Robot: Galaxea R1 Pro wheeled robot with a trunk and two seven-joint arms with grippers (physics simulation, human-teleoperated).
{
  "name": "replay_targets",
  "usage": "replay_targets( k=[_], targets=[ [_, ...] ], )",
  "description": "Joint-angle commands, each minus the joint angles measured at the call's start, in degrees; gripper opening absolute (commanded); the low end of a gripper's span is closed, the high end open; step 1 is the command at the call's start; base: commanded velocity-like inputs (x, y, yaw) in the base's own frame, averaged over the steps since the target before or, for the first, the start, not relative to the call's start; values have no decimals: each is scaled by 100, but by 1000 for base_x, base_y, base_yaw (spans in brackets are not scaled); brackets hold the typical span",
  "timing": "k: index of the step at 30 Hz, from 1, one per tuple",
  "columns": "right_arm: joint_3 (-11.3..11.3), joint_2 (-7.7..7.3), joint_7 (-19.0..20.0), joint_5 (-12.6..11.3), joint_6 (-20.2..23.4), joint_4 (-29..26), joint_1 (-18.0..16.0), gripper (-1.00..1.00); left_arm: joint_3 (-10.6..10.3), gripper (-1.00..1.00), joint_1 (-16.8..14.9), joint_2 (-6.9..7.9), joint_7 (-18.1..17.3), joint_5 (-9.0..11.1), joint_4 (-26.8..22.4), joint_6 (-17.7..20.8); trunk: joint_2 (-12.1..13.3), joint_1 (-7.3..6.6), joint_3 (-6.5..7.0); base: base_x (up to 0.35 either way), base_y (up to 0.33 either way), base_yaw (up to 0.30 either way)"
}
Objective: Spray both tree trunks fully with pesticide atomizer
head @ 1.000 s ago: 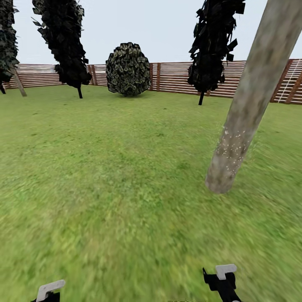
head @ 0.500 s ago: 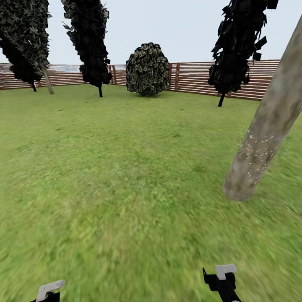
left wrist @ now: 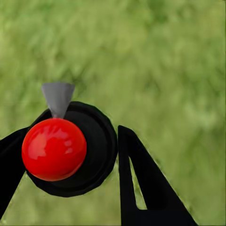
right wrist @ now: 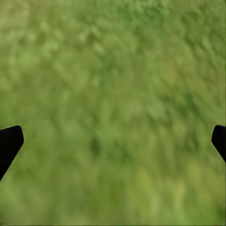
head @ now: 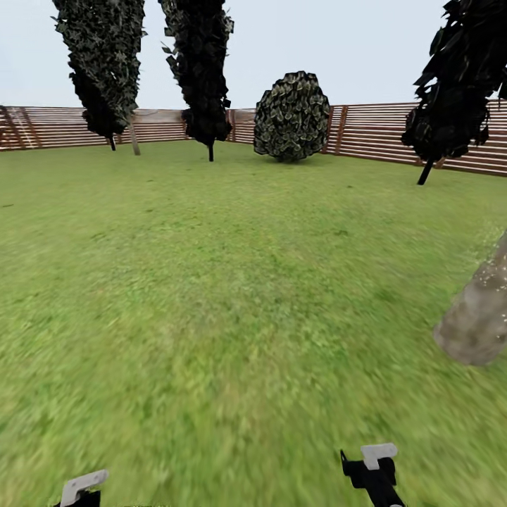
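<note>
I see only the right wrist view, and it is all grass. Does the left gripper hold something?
Observer: Yes. In the left wrist view the left gripper is closed on the pesticide atomizer, which has a red ball and a grey nozzle.
Operator: Thank you. Is a tree trunk near the robot?
Observer: Yes. In the head view one tree trunk stands at the right edge, on the right arm's side, with pale specks of pesticide on its bark.
</note>
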Motion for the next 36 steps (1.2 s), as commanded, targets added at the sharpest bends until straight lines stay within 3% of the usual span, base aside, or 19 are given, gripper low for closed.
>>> replay_targets(
  k=[1, 36],
  targets=[
    [1, 0, 0, 1, -2, 0, 0, 100, 1, -100, 0, 0, 1, 0, 0, 0, 0, 0, 0, 90, 330, 282],
    [-4, -6, 0, -6, -6, -1, 18, 100, 10, -100, 0, 9, 1, 36, 0, 9, 0, 0, 0, 91, 332, 282]
  ],
)
